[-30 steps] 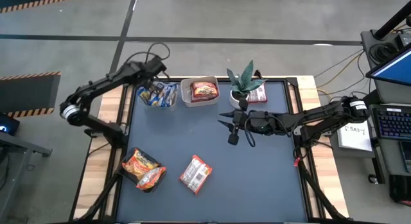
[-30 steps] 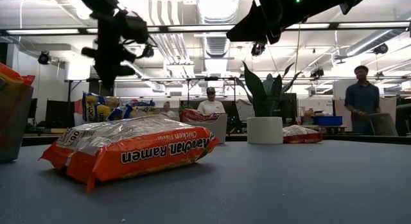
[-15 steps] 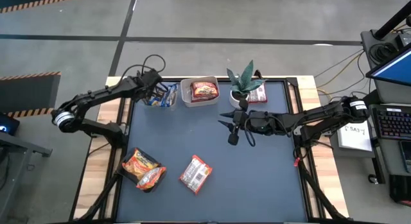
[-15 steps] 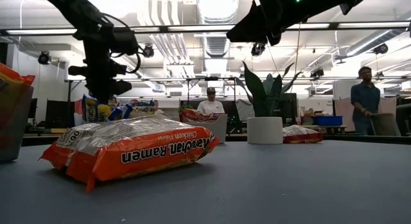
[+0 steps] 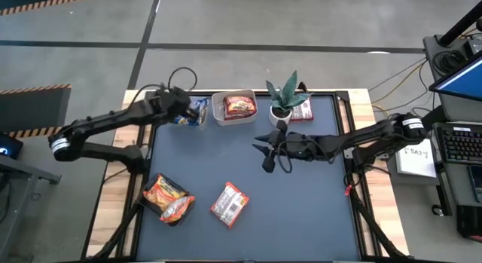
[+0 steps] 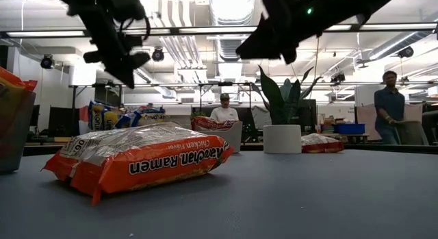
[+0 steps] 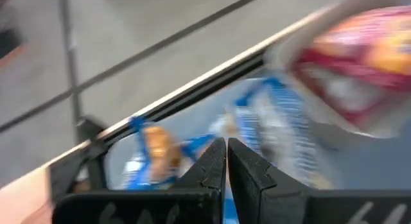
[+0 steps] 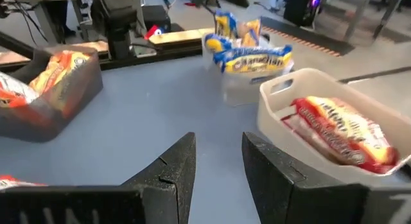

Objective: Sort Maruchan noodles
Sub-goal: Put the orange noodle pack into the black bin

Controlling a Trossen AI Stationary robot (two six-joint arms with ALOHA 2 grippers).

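Several Maruchan packets show. Blue-yellow ones (image 5: 193, 111) stand in a clear tub at the far left. A red one (image 5: 239, 106) lies in the clear tub beside it, and another red one (image 5: 302, 110) lies behind the plant. Orange ones (image 5: 169, 198) sit in a dark tub at the near left. One orange-and-white packet (image 5: 228, 204) lies flat on the grey mat. My left gripper (image 7: 226, 161) is shut and empty, in the air at the blue tub's left edge (image 5: 183, 106). My right gripper (image 8: 218, 156) is open, in the air over the mat's middle (image 5: 260, 151).
A potted plant (image 5: 285, 97) in a white pot stands at the far edge between the red tub and the far red packet. Bare mat lies between the far tubs and the loose packet. People (image 6: 389, 105) stand in the room beyond the table.
My left gripper dipped over the blue tub, then rose again and tipped to a slant, ending a little nearer the table's near edge. Its elbow swung toward the left. My right gripper shifted slightly toward the left and tipped. The packets stayed where they were.
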